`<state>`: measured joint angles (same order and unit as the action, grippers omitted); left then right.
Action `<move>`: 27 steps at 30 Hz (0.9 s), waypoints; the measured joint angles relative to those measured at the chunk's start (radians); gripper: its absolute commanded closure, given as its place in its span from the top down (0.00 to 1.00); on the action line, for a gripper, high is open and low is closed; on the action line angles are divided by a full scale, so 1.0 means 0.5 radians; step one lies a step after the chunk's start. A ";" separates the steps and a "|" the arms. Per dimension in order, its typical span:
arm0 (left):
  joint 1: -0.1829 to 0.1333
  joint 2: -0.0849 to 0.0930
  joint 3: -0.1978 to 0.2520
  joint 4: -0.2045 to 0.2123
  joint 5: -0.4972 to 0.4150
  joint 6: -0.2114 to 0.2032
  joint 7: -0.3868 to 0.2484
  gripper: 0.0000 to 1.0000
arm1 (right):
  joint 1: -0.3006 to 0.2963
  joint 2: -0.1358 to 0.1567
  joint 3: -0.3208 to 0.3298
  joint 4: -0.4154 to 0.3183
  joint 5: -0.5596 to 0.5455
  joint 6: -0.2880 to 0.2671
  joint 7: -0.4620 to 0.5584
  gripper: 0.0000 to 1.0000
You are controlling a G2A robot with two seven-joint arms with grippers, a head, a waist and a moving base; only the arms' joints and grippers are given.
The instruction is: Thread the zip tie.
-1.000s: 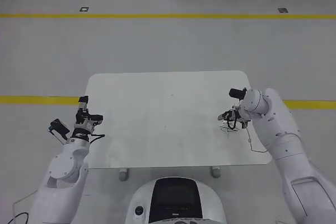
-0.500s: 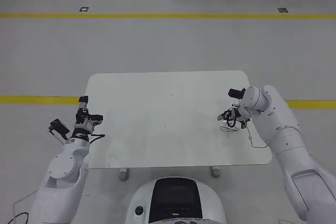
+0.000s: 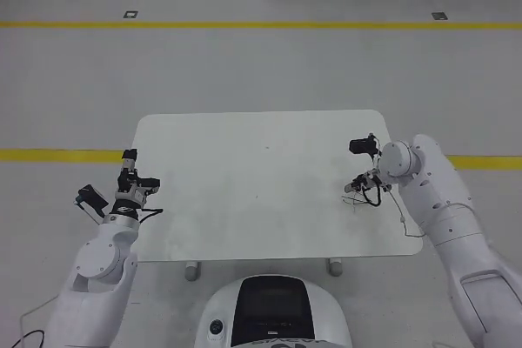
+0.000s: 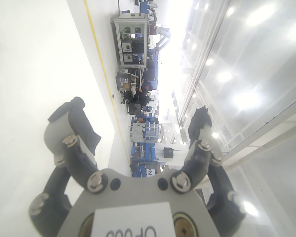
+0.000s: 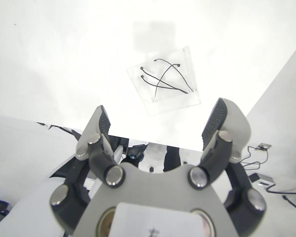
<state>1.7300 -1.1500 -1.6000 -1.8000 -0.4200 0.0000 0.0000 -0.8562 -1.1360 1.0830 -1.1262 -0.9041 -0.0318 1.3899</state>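
Stickers (image 4: 133,217) with print cut off by the frame edge sit on both gripper bases. Left gripper (image 4: 138,109) hangs beside the table's (image 3: 261,191) left edge, fingers spread, holding nothing. Right gripper (image 5: 162,110) hovers over the table's right side, likewise spread and empty. Four black zip ties (image 5: 165,80) lie crossed in a clear tray (image 5: 190,99) below it, just beyond its fingertips, untouched.

A white table (image 3: 261,183) with rounded corners, its top plain and matte. Near its right edge, toward the front corner, a clear square tray (image 3: 354,203) lies flat on the top, set askew to the edges. Four thin black zip ties (image 5: 159,82) lie crossed in the tray (image 5: 172,104)
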 measured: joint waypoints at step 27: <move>0.000 0.000 0.000 0.000 0.000 0.000 0.000 1.00 | -0.002 0.104 -0.243 -0.165 -0.154 -0.616 -0.009 1.00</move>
<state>1.7300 -1.1500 -1.6000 -1.8000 -0.4200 0.0000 0.0000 -0.8571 -1.0839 0.9617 -1.2088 -0.9809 -0.3397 1.3854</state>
